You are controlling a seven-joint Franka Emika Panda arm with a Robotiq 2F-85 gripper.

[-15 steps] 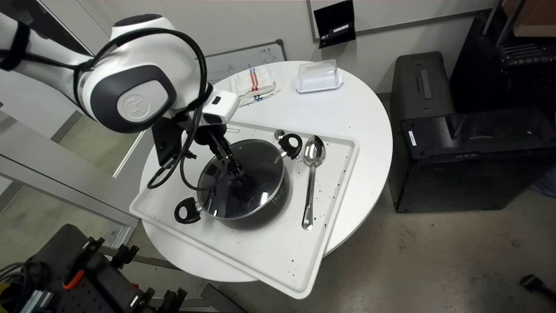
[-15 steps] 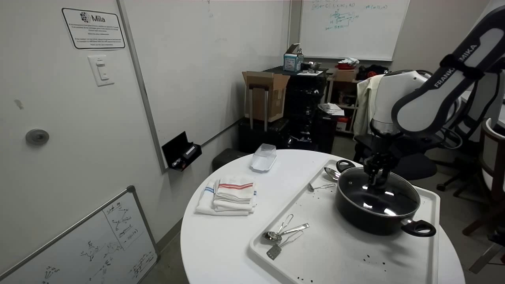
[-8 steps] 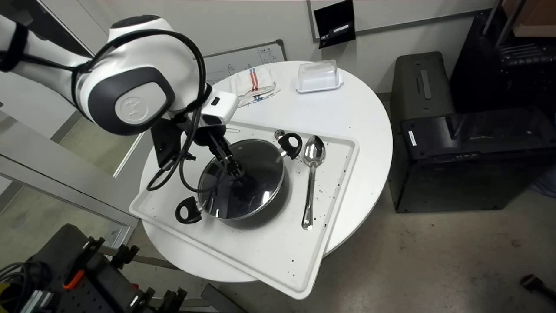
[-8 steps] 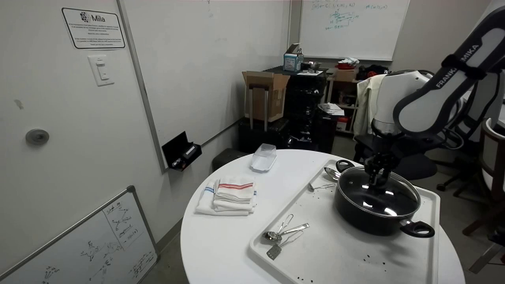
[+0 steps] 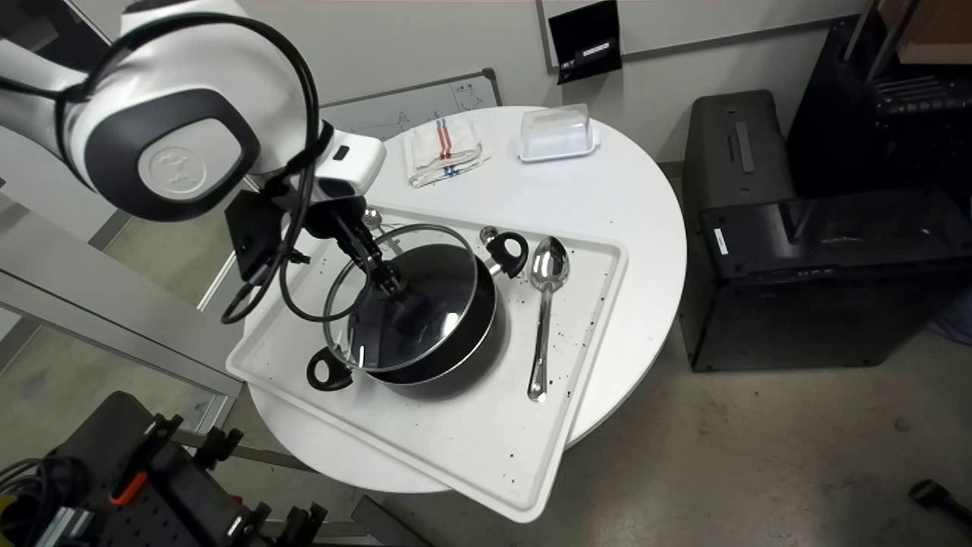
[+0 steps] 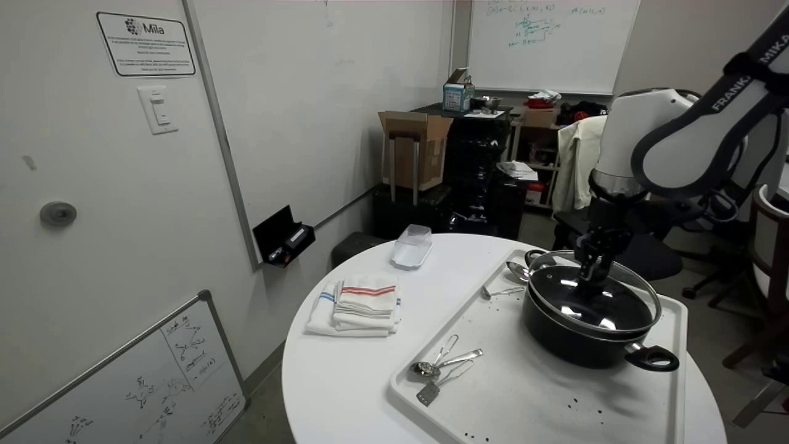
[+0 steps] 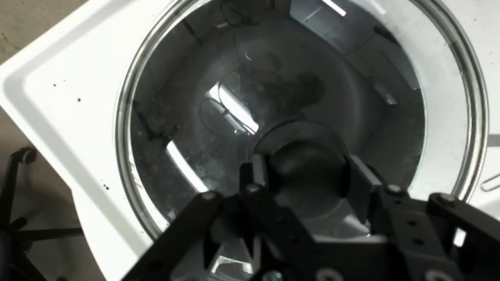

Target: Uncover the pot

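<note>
Pot (image 6: 573, 342), its inside obscured by one lid (image 5: 429, 304), has two handles (image 5: 339, 369), at two and eight o'clock in an exterior view; the tool (image 7: 308, 175) grips the lid's knob (image 7: 306, 166).

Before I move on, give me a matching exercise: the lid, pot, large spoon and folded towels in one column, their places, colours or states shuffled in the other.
Things
1. glass lid
2. pot
3. large spoon
4. folded towels

Places, colours, states
A. on the tabletop, off the tray
B. clasped by the gripper, over the pot
C. steel, lying on the tray
D. black, standing on the tray

Pairs: 1-B; 2-D; 3-C; 4-A
</note>
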